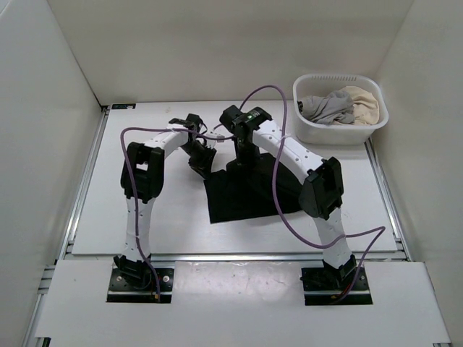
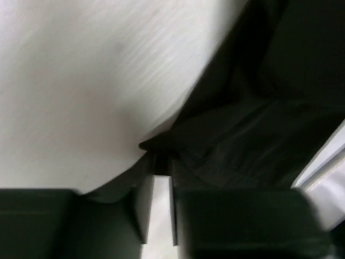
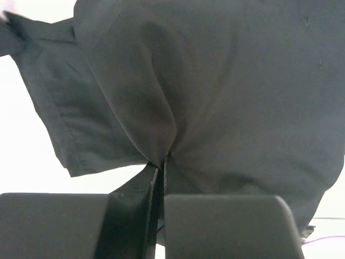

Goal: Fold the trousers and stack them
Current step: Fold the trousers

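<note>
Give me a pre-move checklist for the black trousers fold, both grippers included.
1. Right gripper pinching the black soft-fabric trousers: ok, cloth puckers at its tips.
2. Left gripper holding the trousers' edge: cannot tell, cloth reaches its tips but the view is blurred.
3. Trousers fully on the white table: ok.
4. White plastic laundry basket apart from the trousers: ok.
5. Purple cable clear of the cloth: cannot tell, it crosses over the trousers in the top view.

Far right on the white bench (image 1: 145,224): a white plastic laundry basket (image 1: 340,134) with a perforated rim. Inside the basket, a crumpled grey garment (image 1: 327,108) on the left, touching a beige garment (image 1: 362,101) on the right. Nearer than the basket, an aluminium rail (image 1: 385,195) along the bench edge.
</note>
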Available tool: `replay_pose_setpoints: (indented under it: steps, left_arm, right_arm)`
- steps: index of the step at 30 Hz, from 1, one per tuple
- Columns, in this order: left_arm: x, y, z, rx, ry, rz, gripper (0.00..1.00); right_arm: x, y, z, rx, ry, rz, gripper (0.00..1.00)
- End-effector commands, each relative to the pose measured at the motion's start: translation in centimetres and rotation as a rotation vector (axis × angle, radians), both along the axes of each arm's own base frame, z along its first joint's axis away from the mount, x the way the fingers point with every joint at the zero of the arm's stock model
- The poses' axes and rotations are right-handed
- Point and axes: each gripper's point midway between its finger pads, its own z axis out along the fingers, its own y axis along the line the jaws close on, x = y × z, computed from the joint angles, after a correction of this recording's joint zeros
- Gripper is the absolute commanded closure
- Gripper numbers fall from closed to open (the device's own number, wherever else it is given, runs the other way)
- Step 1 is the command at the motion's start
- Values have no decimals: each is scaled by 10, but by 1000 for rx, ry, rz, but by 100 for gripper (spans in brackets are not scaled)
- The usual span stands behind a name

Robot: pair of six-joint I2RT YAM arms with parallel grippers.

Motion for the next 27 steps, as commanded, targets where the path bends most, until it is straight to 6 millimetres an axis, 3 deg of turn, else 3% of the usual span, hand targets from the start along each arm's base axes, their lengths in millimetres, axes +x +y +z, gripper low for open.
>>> replay_pose_setpoints:
  steps: [1, 3, 7, 9, 11, 12, 13, 16, 17, 22, 24, 26, 27]
  left_arm:
    - [-14, -2, -45, 20, 78, -33, 73]
    - [-10, -3, -43, 16, 66, -33, 86]
    - [4, -6, -41, 17, 32, -32, 86]
    - [9, -6, -45, 26, 26, -31, 86]
    - [19, -8, -42, 30, -3, -30, 86]
    - [22, -7, -45, 39, -8, -29, 86]
    - [33, -4, -41, 65, -45, -25, 86]
    - [50, 15, -44, 108, -56, 25, 86]
    - [64, 15, -37, 98, -84, 45, 86]
    - [82, 32, -35, 117, -105, 85, 86]
    - [86, 35, -33, 138, -118, 99, 78]
    - [95, 49, -28, 192, -154, 121, 62]
    - [100, 56, -26, 208, -163, 143, 57]
  right_arm:
    - [5, 16, 24, 99, -74, -40, 100]
    - [6, 15, 29, 118, -100, -68, 100]
    - [21, 26, 67, 249, -229, -143, 100]
    - [26, 49, 72, 325, -266, -126, 100]
    - [25, 59, 62, 296, -251, -76, 100]
    - [22, 71, 67, 317, -242, -43, 100]
    - [21, 78, 49, 282, -212, -22, 100]
    - [15, 89, 33, 258, -186, 29, 100]
    - [13, 90, 29, 262, -175, 33, 100]
    - [3, 102, 10, 272, -145, 71, 100]
    - [-4, 116, -7, 271, -112, 132, 100]
    - [-9, 133, -8, 304, -95, 210, 83]
    - [-17, 149, -5, 334, -85, 303, 58]
